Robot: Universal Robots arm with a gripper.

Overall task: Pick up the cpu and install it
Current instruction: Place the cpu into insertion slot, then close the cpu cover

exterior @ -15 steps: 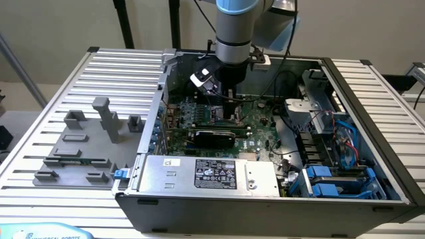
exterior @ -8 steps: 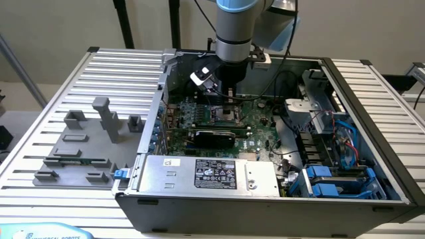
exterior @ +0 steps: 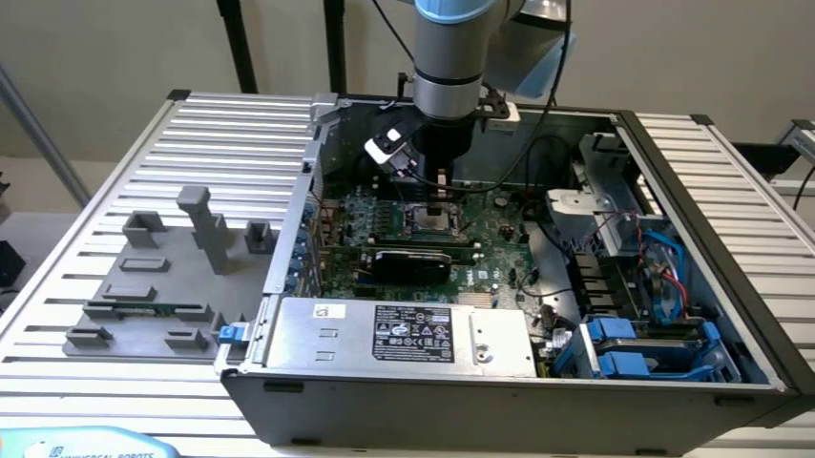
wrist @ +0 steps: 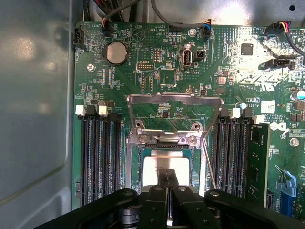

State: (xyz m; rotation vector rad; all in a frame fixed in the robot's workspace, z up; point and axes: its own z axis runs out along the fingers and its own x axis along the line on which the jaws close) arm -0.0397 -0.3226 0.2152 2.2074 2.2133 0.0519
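The cpu (wrist: 167,169), a flat square chip with a silver top, lies in the motherboard socket (wrist: 135,164), whose metal load plate (wrist: 174,101) is swung up. My gripper (wrist: 167,180) hangs directly over the chip, its two black fingers (wrist: 161,183) pressed together with nothing between them. Whether the tips touch the chip's top I cannot tell. In the exterior view, the gripper (exterior: 437,183) reaches down into the open computer case just above the socket (exterior: 427,221).
Memory slots (wrist: 97,157) flank the socket, and a green memory module (wrist: 259,162) stands in one. A thin socket lever (wrist: 209,164) sticks up beside it. The power supply (exterior: 395,334) fills the case front. Grey fixture blocks (exterior: 204,229) and a memory stick (exterior: 147,309) sit on the slatted table.
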